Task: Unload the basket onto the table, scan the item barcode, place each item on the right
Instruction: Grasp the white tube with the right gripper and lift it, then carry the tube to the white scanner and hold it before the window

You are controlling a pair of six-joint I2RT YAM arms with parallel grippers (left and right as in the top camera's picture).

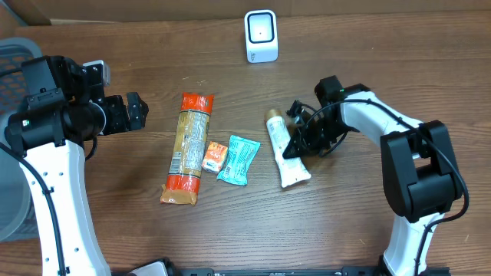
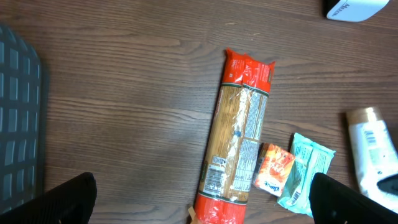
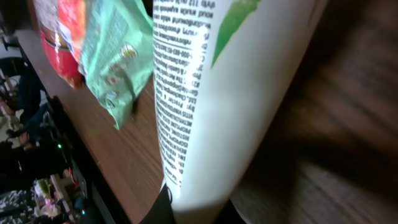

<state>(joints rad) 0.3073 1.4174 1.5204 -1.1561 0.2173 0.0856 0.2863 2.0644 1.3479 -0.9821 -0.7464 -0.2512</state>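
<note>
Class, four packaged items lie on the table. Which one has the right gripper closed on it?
The white tube, rightmost of the four: the right gripper is shut on it alone.

Scanner sits top centre of the table. Mid-frame, left to right: pasta pack, small packet right beside it, pouch, then tube. Basket is at the far left edge.

We cannot read any words here. The white tube has rows of tiny black print down its side, too blurry for us. The long noodle bag in the middle and the small orange packet have labels, too small to read.
</note>
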